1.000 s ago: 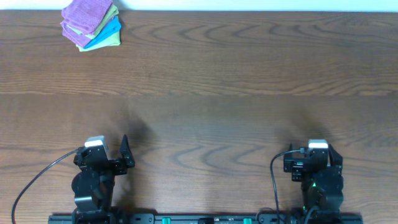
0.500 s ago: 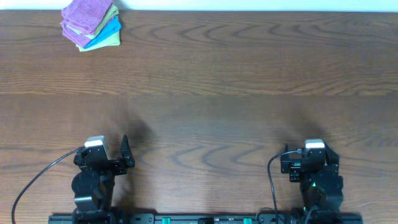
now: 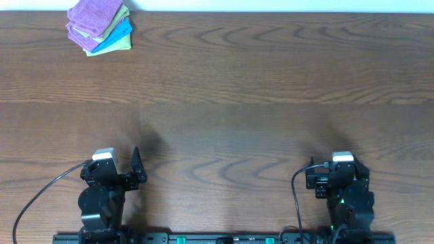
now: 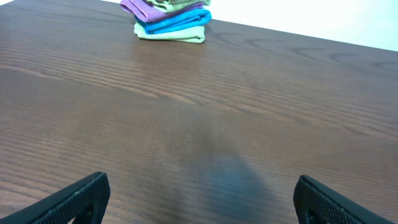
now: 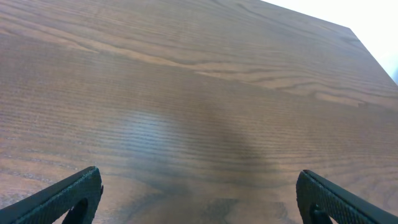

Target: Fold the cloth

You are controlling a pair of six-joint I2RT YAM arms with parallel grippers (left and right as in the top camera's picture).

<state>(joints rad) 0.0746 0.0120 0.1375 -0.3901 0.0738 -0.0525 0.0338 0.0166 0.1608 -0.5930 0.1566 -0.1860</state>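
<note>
Far-left, 1 stack (image 3: 116,38) (lilac cloth (image 3: 95,16) atop), L pincer (image 4: 200,191), R pincer (image 5: 198,185), both spread

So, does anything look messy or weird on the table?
Only slightly: in the far left corner, the lilac microfibre cloth sits twisted atop the bright blue folded cloth and lime-green folded cloth. Nothing spilled or broken.

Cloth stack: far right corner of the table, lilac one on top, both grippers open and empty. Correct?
No: the stack sits at the far left corner of the table, per overhead; lilac cloth on top, left gripper and right gripper open, empty.
</note>
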